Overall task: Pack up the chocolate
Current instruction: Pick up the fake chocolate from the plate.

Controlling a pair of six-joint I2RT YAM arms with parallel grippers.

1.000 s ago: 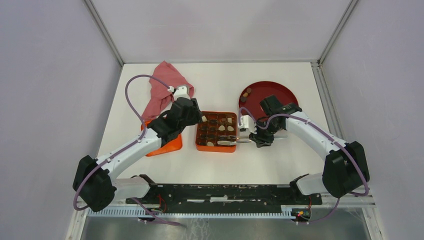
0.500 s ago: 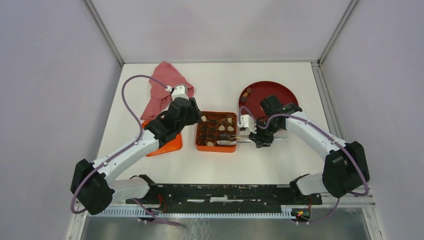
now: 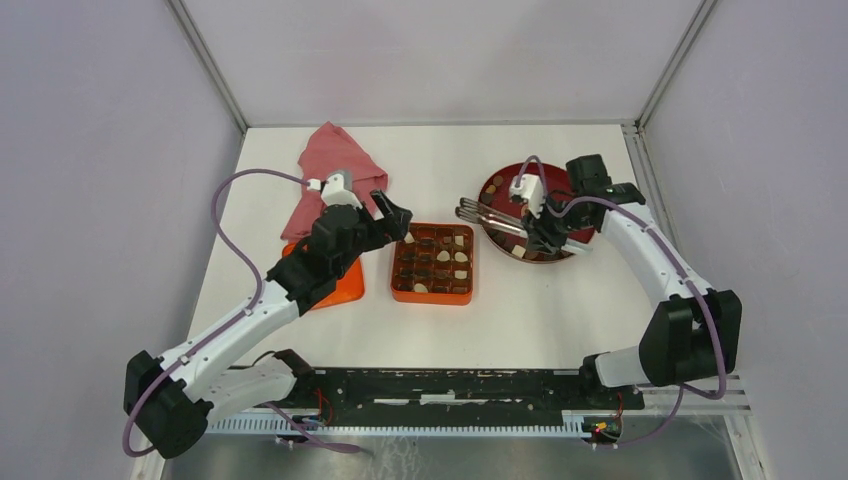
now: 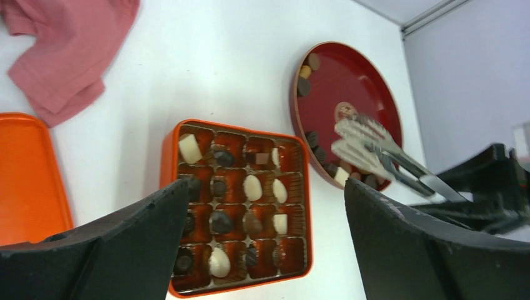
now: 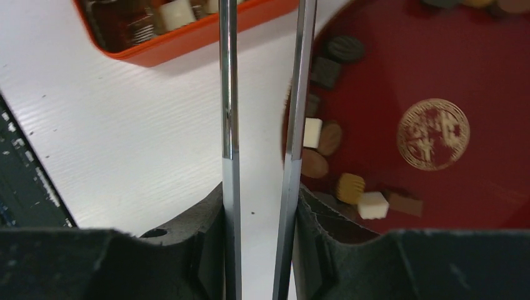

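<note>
no words, numbers or brand names can be read in any view. the one sign is a round gold emblem on the floor of the dark red plate — seen closest from the right wrist camera, it shows a mottled pattern inside a ring, too blurred to tell any letters. from the left wrist camera it is only a small gold disc.

Showed gloss against matt.
Saw mirror-polished metal tongs, glossy red plate, shiny orange box, smooth chocolate, soft creased cloth, matt smooth white table.
</note>
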